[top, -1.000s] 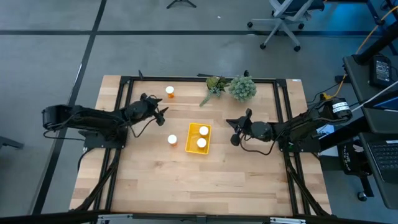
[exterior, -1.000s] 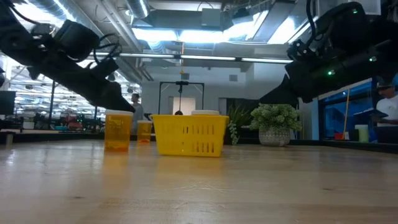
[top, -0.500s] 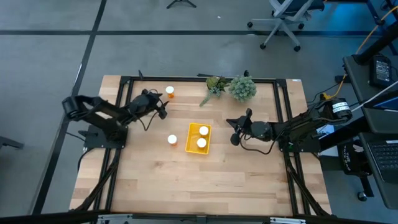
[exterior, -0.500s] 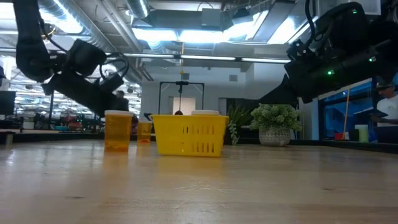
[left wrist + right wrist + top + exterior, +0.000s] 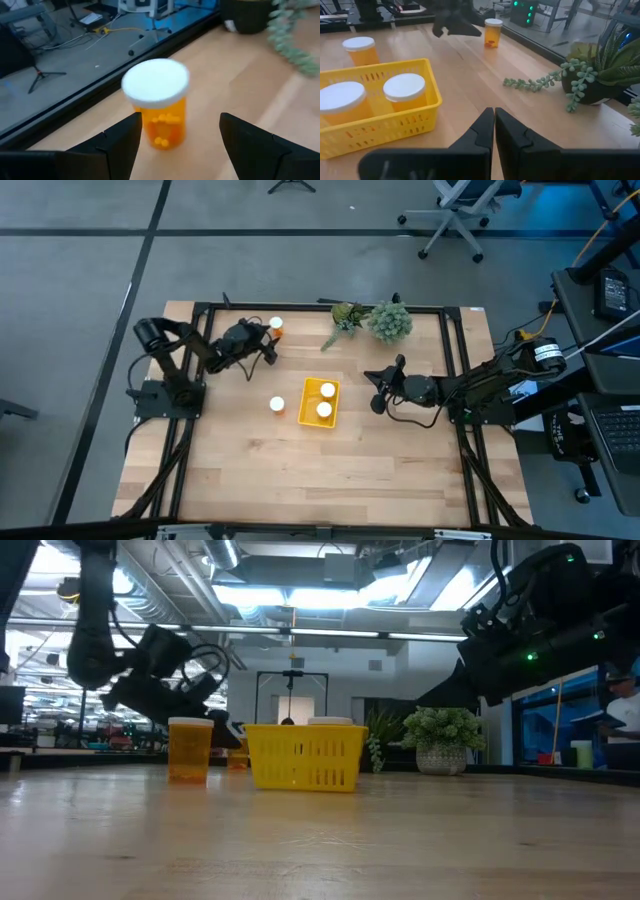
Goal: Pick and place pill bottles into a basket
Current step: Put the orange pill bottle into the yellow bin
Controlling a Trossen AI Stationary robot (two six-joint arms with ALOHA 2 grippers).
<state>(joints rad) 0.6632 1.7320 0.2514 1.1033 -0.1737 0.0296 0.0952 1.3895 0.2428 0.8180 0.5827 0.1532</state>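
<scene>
Near the table's far edge, a pill bottle (image 5: 156, 102) stands seemingly just beyond the wide-spread left claw (image 5: 177, 132).

Two white-capped orange pill bottles (image 5: 325, 400) stand upright inside the low-walled yellow basket (image 5: 305, 411) at mid-table, a third bottle (image 5: 277, 405) stands upright on the wood just beside the basket's left wall, and the fourth bottle (image 5: 276, 326) stands upright well apart near the far edge.
</scene>
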